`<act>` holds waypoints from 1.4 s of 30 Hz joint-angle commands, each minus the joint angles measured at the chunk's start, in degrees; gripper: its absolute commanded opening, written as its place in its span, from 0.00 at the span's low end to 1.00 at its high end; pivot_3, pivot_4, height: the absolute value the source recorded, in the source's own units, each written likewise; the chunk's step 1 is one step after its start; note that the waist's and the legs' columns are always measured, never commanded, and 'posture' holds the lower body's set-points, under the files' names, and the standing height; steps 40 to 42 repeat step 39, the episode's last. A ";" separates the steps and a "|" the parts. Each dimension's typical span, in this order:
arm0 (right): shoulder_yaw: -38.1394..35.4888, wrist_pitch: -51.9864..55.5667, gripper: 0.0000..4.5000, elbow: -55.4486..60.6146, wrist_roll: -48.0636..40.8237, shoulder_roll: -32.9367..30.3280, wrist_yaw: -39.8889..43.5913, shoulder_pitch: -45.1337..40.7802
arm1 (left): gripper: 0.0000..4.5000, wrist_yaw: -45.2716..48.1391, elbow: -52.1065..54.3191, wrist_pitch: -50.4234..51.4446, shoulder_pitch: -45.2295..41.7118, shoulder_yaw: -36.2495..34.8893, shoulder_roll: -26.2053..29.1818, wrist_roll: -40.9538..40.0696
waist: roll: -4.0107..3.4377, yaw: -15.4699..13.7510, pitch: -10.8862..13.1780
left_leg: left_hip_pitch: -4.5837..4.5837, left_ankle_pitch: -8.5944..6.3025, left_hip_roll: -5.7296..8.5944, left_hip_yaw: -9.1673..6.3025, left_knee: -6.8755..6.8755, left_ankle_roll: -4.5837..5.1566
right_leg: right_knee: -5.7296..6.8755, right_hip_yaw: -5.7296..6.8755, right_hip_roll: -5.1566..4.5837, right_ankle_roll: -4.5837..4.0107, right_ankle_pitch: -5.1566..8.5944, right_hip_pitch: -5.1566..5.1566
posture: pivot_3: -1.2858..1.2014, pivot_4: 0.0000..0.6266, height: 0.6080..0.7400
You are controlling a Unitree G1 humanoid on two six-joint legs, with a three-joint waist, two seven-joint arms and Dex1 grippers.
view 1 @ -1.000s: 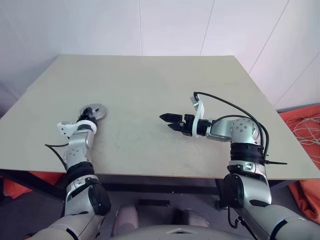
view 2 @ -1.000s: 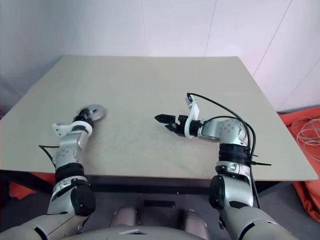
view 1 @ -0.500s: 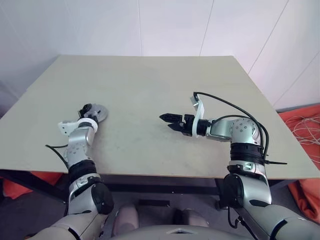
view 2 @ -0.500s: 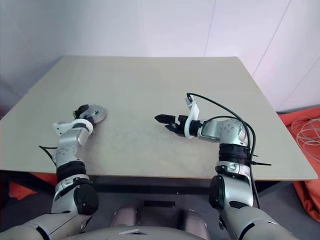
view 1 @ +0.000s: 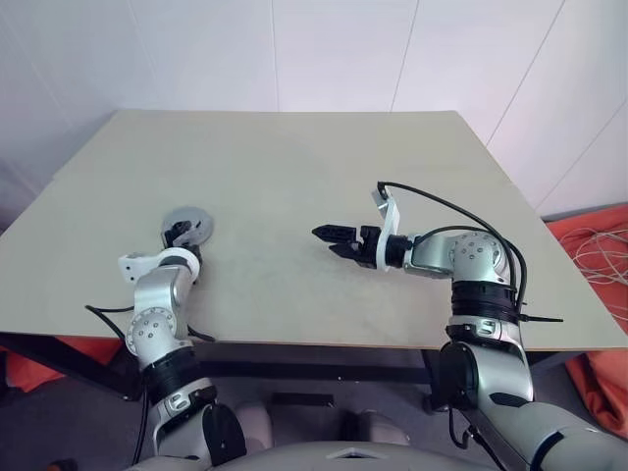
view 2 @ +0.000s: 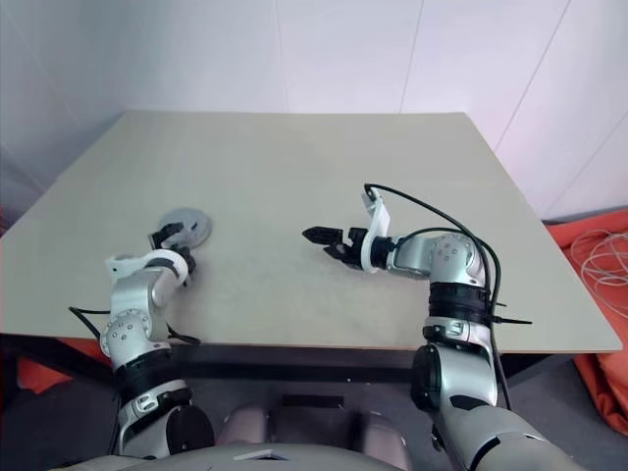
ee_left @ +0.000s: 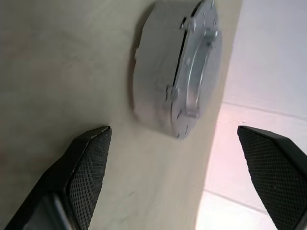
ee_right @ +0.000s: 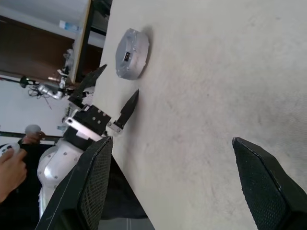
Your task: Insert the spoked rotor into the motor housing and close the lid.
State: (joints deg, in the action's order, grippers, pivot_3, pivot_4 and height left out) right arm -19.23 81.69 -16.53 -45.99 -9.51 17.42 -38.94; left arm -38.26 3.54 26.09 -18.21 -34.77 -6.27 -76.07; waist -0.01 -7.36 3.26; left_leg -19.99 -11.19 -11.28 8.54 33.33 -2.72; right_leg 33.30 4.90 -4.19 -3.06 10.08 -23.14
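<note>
From the head cameras, a round grey metal motor housing [view 1: 185,223], closed under its flat grey lid, sits on the pale beige wooden table [view 1: 294,167] directly ahead of the left gripper [view 1: 178,234]. The gripper's two black fingers stand apart, their tips just short of the housing's near edge, with nothing between them. The right gripper [view 1: 334,239] hovers over the middle of the table, pointing towards the robot's left, its black fingers also spread and empty; the housing lies well apart from it, beyond its tips on the left.

In the left wrist view, the housing [ee_left: 165,76] appears as a thick silver-grey puck with a lighter circular lid [ee_left: 197,72] on top, lying between and ahead of the two textured black fingers [ee_left: 88,163], which are wide apart and clear of it.

In the right wrist view, the same housing [ee_right: 130,53] rests far beyond the right gripper's spread fingers [ee_right: 93,179]. The left gripper [ee_right: 111,98] lies just beside the housing, its pointed fingers parted. A person's hand [ee_right: 12,165] holding a small controller shows past the table's edge.
</note>
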 commanded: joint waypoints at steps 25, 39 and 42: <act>24.17 -69.29 1.00 0.64 30.87 -18.41 36.09 14.84 | 1.00 83.76 -17.64 -28.14 4.59 28.03 40.97 50.04 | -0.01 1.11 -0.01 | 0.33 -0.26 0.16 0.03 0.05 0.47 | 0.21 -0.28 -0.07 0.09 0.00 0.05 | 0.52 0.00 1.00; 23.35 -70.08 1.00 -0.82 32.29 -14.93 33.82 14.00 | 1.00 85.39 -18.42 -28.50 6.67 24.28 38.84 51.63 | -0.01 1.84 -0.01 | 0.36 -0.25 0.13 0.06 0.05 0.47 | 0.37 -0.29 -0.09 -0.05 0.06 0.16 | 0.52 0.00 1.00; 23.35 -70.08 1.00 -0.82 32.29 -14.93 33.82 14.00 | 1.00 85.39 -18.42 -28.50 6.67 24.28 38.84 51.63 | -0.01 1.84 -0.01 | 0.36 -0.25 0.13 0.06 0.05 0.47 | 0.37 -0.29 -0.09 -0.05 0.06 0.16 | 0.52 0.00 1.00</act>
